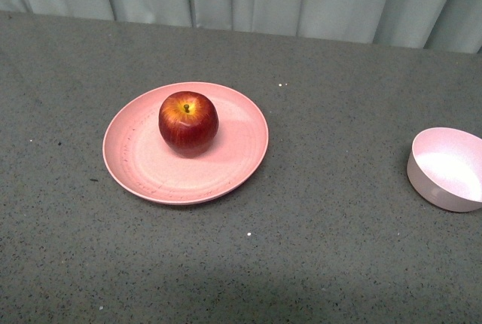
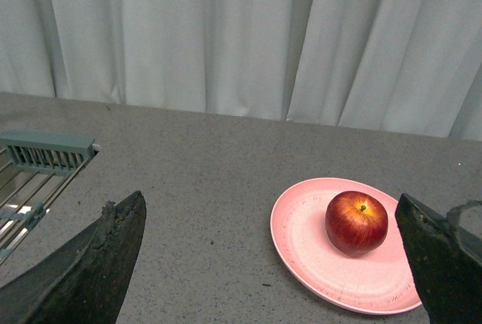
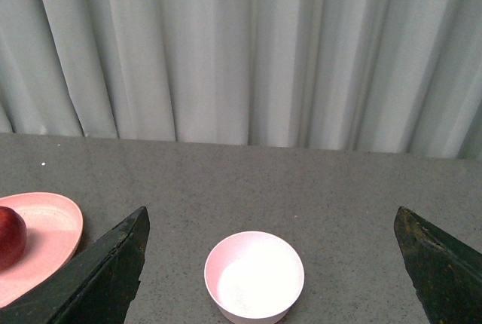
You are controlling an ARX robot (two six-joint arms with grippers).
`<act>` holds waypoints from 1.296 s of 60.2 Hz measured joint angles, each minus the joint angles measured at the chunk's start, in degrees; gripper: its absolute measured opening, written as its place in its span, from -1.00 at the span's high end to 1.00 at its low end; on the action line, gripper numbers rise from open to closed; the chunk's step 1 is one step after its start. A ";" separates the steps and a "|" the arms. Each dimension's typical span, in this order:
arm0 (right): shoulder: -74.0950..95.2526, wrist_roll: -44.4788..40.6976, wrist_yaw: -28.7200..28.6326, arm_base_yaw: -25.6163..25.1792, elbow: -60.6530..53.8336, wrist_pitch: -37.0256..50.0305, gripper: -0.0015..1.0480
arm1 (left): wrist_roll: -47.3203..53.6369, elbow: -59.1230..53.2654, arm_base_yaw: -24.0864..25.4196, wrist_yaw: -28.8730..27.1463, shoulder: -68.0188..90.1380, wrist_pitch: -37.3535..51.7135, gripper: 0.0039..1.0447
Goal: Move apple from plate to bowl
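- The apple [image 1: 188,123] is sitting stem-up near the middle of the plate [image 1: 151,177], free for a grasp.
- The bowl [image 1: 448,169] is standing empty, well apart to the right, ready to receive it.
- The left gripper [image 2: 269,202] and right gripper [image 3: 271,211] are hanging spread wide, holding nothing.
- Light is glinting off the round, glossy apple; the plate is lying shallow and speckled, the bowl steep-sided.

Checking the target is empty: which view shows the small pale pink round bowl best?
The right wrist view: the small pale pink round bowl appears whole, its empty inside visible. The front view crops the bowl at the picture's edge; the left wrist view does not show it.
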 joint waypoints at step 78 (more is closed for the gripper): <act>0.00 0.00 0.00 0.00 0.00 0.00 -0.82 | 0.00 0.00 0.00 0.00 0.00 0.00 -0.88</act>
